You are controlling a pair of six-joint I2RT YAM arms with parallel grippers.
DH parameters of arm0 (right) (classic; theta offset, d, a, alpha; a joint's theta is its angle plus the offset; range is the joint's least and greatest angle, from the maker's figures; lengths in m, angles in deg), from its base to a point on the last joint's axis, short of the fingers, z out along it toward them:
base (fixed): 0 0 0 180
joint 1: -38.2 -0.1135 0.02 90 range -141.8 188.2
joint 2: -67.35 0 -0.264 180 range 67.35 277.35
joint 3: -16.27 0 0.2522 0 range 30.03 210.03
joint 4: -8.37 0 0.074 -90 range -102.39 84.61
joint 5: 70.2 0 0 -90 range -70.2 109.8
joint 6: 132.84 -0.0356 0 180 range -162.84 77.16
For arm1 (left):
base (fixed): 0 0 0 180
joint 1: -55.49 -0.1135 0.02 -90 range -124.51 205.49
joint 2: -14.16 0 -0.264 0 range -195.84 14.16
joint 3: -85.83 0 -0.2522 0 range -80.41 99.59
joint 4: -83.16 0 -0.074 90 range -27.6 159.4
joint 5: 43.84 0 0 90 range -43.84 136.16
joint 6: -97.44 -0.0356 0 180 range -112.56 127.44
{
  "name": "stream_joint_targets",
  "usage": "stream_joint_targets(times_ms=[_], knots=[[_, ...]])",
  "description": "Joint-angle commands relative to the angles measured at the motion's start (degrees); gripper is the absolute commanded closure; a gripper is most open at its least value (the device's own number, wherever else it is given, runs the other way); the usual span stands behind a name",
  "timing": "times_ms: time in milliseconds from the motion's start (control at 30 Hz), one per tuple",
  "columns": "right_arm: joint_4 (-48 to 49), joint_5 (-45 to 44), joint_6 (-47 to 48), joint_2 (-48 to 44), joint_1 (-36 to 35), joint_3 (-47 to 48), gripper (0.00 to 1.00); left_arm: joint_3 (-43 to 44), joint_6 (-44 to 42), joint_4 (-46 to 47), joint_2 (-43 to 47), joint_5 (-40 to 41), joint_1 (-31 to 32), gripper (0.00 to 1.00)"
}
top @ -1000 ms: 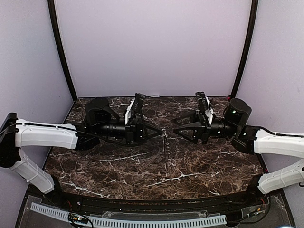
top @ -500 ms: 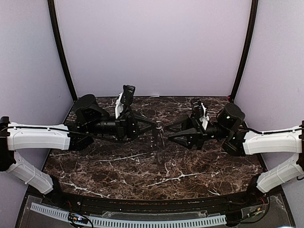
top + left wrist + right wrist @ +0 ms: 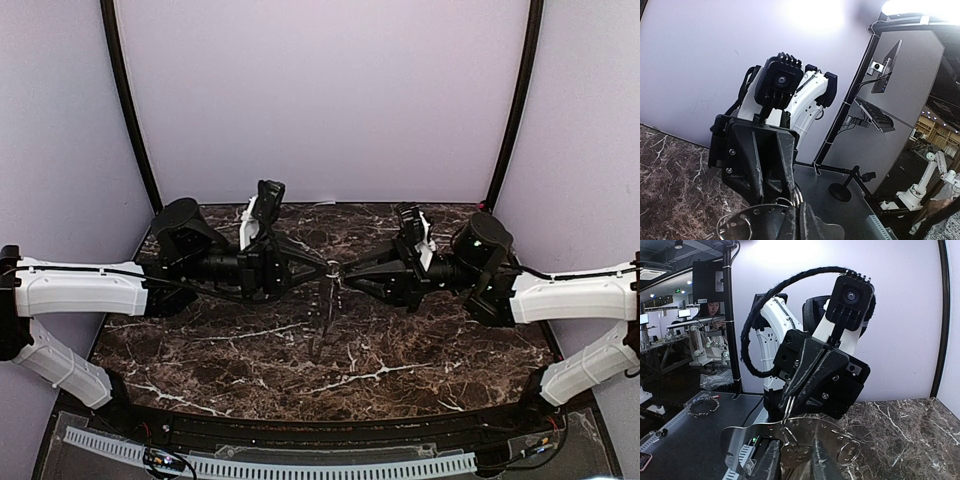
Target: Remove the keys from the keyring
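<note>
Both grippers meet tip to tip above the middle of the marble table (image 3: 240,350). My left gripper (image 3: 327,270) is shut on the keyring (image 3: 790,407), a thin double wire loop that sticks out of its tips; it also shows in the left wrist view (image 3: 798,194). A bunch of keys (image 3: 322,318) hangs down from it. My right gripper (image 3: 797,456) is closing on a flat key head (image 3: 801,460) below the ring. A curved clear plastic plate with holes (image 3: 830,429) and a small ring (image 3: 847,452) hang with the bunch.
Purple walls close the back and sides, with black posts (image 3: 130,120) at the rear corners. The right arm's body (image 3: 485,250) and the left arm's body (image 3: 185,235) reach in over the table from the sides.
My right gripper has moved left and closed in on the bunch. My left gripper has lifted the bunch slightly and turned, so the keys hang higher over the table.
</note>
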Motion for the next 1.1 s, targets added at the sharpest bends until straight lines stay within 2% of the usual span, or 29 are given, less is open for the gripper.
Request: stream_joint_targets(times_ms=[0, 333, 567, 700, 833, 1067], knots=[[0.0, -1.0, -0.3, 1.3, -0.8, 2.6, 0.82, 1.2, 0.6, 4.4, 0.3, -1.8, 0.2, 1.0], [-0.2, 1.0, 0.5, 2.2, -1.7, 3.4, 1.0, 0.8, 0.0, 4.4, 0.7, -0.5, 0.2, 1.0], [-0.4, 1.9, 1.4, 0.6, -1.7, 1.9, 1.0, 0.5, -2.0, 3.6, 1.9, 2.6, 0.2, 1.0], [-4.6, 3.9, 3.0, -0.9, -1.7, 2.8, 1.0, 0.6, -5.1, 1.3, 2.9, 2.1, 0.1, 1.0], [-7.9, 9.1, 1.9, -0.1, -1.7, 4.8, 1.0, 1.0, -7.3, -0.2, 3.6, -0.1, -0.1, 1.0], [-2.8, 13.5, -3.4, 0.8, -1.8, 4.2, 1.0, 2.0, -8.7, -2.0, 4.0, -5.4, -0.2, 1.0]])
